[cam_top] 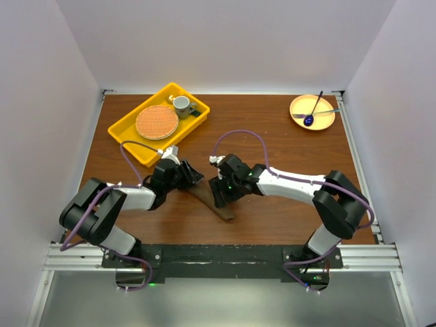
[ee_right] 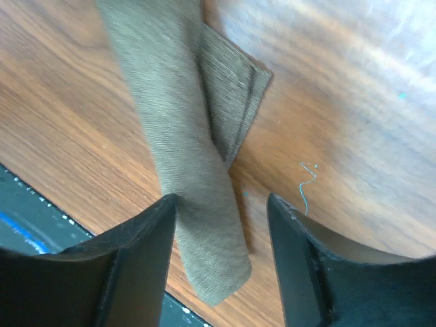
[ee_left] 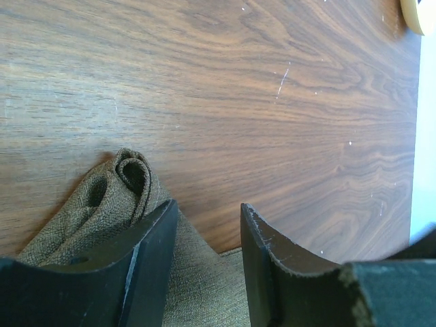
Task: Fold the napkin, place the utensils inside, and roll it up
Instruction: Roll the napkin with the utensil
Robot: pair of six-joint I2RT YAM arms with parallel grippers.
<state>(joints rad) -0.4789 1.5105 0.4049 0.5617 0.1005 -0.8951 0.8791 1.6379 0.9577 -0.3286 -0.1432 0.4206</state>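
Left gripper and right gripper sit low over the napkin, a narrow diagonal strip mid-counter, one gripper at each end.

Left wrist view: jaws released and apart. The curled end of the napkin lies beside one finger, nothing pinched.

Right wrist view: jaws also apart. The napkin runs down between them, with a folded flap sticking out sideways.

The utensils are on the yellow plate, not inside the napkin. The folding step is still under way. The next move likely needs that flap tucked in and the fold kept tight.

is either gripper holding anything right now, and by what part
Nothing is gripped. The left gripper and the right gripper are both open, each poised over the folded napkin near one end.
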